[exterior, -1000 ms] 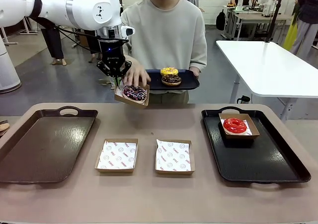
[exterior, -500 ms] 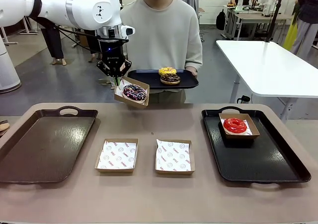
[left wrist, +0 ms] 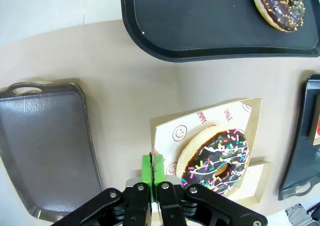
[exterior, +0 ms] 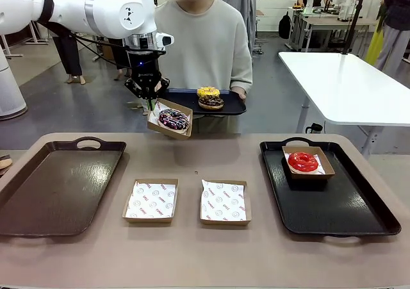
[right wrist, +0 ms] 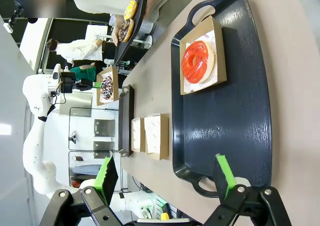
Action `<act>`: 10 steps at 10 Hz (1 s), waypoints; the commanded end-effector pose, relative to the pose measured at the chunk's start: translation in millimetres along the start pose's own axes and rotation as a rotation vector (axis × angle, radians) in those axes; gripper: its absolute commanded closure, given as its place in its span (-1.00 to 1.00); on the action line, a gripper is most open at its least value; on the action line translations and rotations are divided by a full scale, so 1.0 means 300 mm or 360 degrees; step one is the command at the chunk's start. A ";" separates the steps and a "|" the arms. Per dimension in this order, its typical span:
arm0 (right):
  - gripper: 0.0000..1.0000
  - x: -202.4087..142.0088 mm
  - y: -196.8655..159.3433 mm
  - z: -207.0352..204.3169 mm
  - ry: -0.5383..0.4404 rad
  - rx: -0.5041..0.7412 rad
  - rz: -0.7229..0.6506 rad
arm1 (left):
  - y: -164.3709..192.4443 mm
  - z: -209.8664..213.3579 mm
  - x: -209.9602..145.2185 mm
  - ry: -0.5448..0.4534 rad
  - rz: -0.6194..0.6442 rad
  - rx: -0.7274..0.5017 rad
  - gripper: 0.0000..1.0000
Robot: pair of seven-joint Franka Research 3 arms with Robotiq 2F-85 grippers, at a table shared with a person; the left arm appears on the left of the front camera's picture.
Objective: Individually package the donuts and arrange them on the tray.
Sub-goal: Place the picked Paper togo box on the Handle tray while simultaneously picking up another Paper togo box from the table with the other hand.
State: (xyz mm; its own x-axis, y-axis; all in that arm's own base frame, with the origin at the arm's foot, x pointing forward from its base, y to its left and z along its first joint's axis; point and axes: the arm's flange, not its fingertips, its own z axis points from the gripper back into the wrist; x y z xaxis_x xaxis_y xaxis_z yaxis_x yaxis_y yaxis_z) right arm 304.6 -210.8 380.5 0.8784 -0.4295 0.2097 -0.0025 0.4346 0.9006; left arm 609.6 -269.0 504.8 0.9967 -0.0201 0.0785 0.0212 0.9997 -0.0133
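My left gripper (exterior: pixel 148 100) is shut on the edge of a cardboard box (exterior: pixel 168 127) and holds it in the air over the table's far edge. In the box lies the dark purple sprinkled donut (exterior: pixel 173 118). The left wrist view shows the green pads (left wrist: pixel 150 167) pinching the box's rim (left wrist: pixel 250 117) beside that donut (left wrist: pixel 220 158). The person holds a dark tray (exterior: pixel 234 103) with the yellow donut (exterior: pixel 207 92) and the chocolate donut (exterior: pixel 211 102). The red donut (exterior: pixel 302 161) sits boxed on the black tray (exterior: pixel 339 202). My right gripper (right wrist: pixel 165 178) hangs open off to the side of that tray.
Two paper-lined boxes (exterior: pixel 151 200) (exterior: pixel 223 202) with nothing in them lie side by side at the table's middle. A brown tray (exterior: pixel 57 186) lies at the left. A white table (exterior: pixel 346 84) stands behind on the right.
The person's hand has let go of the held box and drawn back. The person's tray has shifted a little left and up. My left gripper and its box have stayed in place.
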 end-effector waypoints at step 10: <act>-1.00 -0.017 0.523 -0.505 0.0435 -0.0620 0.0308 | 0.394 0.120 -0.144 0.0104 -0.0072 -0.0100 0.98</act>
State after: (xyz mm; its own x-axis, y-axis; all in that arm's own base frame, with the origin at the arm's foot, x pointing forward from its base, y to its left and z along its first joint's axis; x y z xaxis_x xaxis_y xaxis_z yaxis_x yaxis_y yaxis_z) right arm 364.1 -43.7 459.9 0.9633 -0.1456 0.2256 -0.0575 0.7087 0.7032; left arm 585.7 -169.4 545.2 0.9977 -0.0576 0.0363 0.0599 0.9960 -0.0666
